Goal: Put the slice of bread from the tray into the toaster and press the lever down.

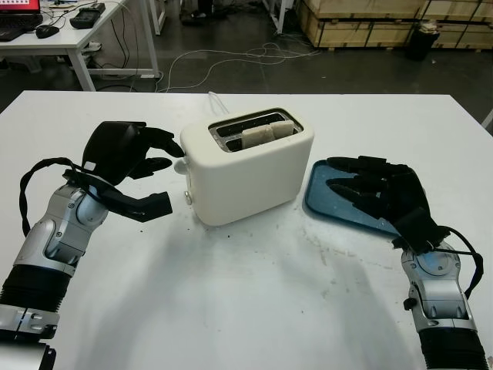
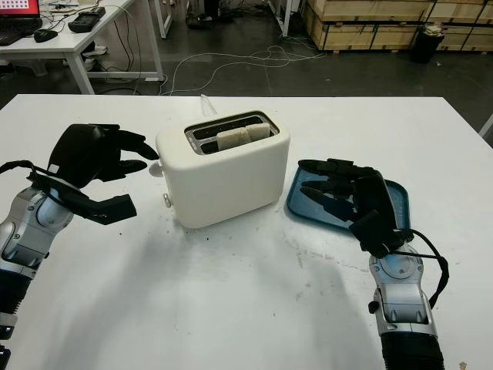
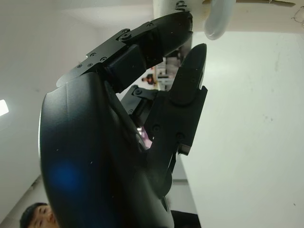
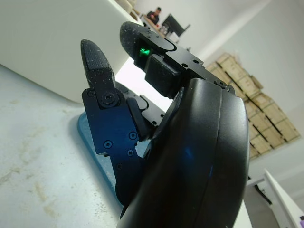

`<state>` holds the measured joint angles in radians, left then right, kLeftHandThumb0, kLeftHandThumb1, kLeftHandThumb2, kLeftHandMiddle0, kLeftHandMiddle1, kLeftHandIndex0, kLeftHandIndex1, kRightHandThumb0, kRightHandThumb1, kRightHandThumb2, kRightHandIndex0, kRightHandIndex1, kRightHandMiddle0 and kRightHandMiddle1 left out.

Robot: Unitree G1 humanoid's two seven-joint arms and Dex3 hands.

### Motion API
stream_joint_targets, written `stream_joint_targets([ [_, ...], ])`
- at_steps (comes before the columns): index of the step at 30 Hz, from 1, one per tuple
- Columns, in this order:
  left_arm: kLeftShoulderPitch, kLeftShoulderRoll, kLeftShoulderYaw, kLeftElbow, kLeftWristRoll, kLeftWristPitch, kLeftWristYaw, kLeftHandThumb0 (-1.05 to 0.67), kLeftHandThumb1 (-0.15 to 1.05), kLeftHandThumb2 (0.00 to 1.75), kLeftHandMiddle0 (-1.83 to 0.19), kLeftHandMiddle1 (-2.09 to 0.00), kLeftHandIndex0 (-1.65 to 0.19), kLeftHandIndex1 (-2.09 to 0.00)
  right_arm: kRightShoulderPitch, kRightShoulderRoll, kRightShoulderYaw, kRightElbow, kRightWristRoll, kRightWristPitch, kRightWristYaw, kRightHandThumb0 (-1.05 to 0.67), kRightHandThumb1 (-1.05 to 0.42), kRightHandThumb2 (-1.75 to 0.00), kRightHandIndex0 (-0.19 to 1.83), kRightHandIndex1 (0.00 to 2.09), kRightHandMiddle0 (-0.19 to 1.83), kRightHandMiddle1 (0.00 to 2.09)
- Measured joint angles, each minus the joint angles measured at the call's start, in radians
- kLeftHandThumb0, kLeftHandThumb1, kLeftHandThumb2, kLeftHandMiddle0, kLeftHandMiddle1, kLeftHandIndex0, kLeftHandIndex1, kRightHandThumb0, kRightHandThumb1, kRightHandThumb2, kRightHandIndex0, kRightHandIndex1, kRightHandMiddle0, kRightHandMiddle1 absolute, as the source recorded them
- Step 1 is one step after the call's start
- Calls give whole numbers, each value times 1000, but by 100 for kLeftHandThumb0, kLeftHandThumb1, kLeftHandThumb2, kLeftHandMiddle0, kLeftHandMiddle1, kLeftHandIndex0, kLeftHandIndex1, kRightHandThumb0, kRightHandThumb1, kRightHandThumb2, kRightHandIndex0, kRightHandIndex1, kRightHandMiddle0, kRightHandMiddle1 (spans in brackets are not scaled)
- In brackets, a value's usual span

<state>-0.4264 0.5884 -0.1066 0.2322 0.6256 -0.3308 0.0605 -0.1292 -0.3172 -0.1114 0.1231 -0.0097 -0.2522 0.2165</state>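
A cream toaster (image 1: 246, 166) stands mid-table with a slice of bread (image 1: 266, 133) upright in its near slot. Its white lever knob (image 1: 182, 163) sticks out of the left end, raised; the knob (image 3: 216, 21) is also visible in the left wrist view. My left hand (image 1: 168, 176) is open at that end, upper fingertips right at the knob and thumb lower down beside the toaster's side. Whether they touch the knob I cannot tell. My right hand (image 1: 339, 176) is open over the blue tray (image 1: 322, 199), which lies right of the toaster with nothing visible on it.
The white table runs wide in front of and to both sides of the toaster. The toaster's white cord (image 1: 216, 100) trails off behind it. Beyond the table are a desk (image 1: 69, 35), floor cables and wooden crates (image 1: 370, 19). A person (image 4: 154, 14) sits far off.
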Motion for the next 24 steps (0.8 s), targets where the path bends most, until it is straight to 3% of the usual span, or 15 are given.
stream_joint_targets([
  [5, 0, 0, 0, 0, -2, -1, 0, -18, 84, 0, -78, -173, -106, -43, 0, 0, -1, 0, 0, 0, 0, -39, -83, 0, 117, 1, 103, 0],
  [11, 0, -3, 0, 0, -7, 0, -2, -21, 85, 1, -79, -165, -106, -43, 0, 0, -1, 1, 0, 0, 0, -38, -83, 0, 117, 1, 103, 0],
  [18, 2, -4, 1, -33, -9, 26, -32, -29, 92, 8, -86, -141, -104, -52, 0, 0, -2, 1, 0, 0, 0, -38, -84, 0, 117, 1, 103, 0],
  [24, 14, -9, 7, -66, -10, 33, -35, -30, 91, 5, -92, -142, -105, -58, 0, 0, -2, 2, 0, 0, -1, -39, -84, 0, 116, 0, 103, 0],
])
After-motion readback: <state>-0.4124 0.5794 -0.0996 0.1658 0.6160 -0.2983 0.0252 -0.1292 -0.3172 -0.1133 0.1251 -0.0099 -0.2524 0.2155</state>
